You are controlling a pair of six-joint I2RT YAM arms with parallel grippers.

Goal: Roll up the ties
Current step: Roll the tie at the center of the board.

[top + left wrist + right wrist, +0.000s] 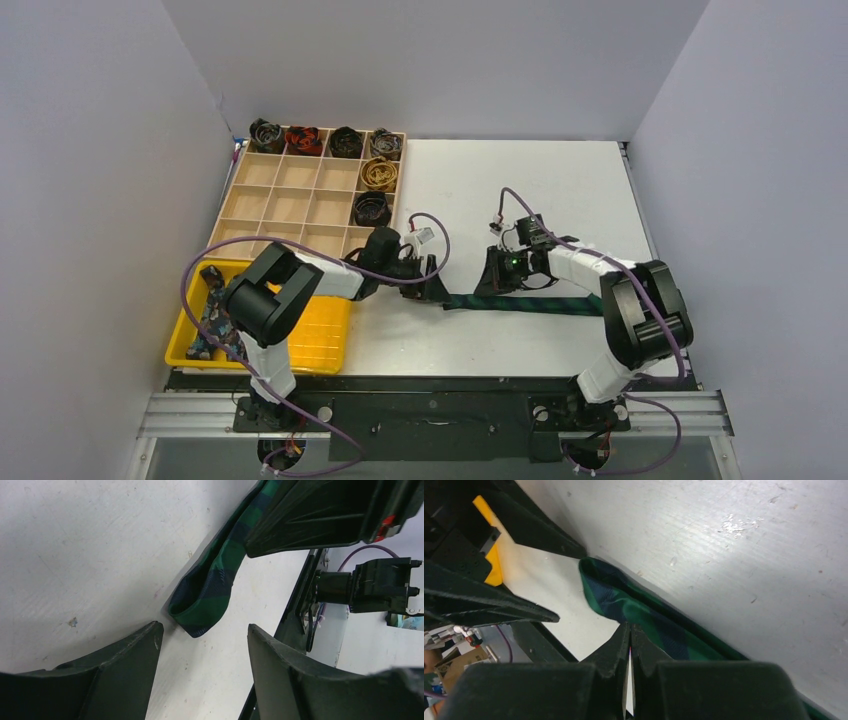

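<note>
The plaid tie (520, 302) lies flat on the surface (520, 190) at mid-frame, its folded end just ahead of the open left gripper (205, 632). The closed right gripper (630, 630) sits with its tips on the fabric close by. If the left closes short of the fold it may catch nothing, and if the right slips the fold could spring flat.

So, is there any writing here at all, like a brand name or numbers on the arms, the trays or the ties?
No text can be read in any view.
The plaid tie, the wooden divider tray and the yellow bin show no lettering.
A red patch on the body of the right gripper may be a label, but it is too blurred to read.
</note>
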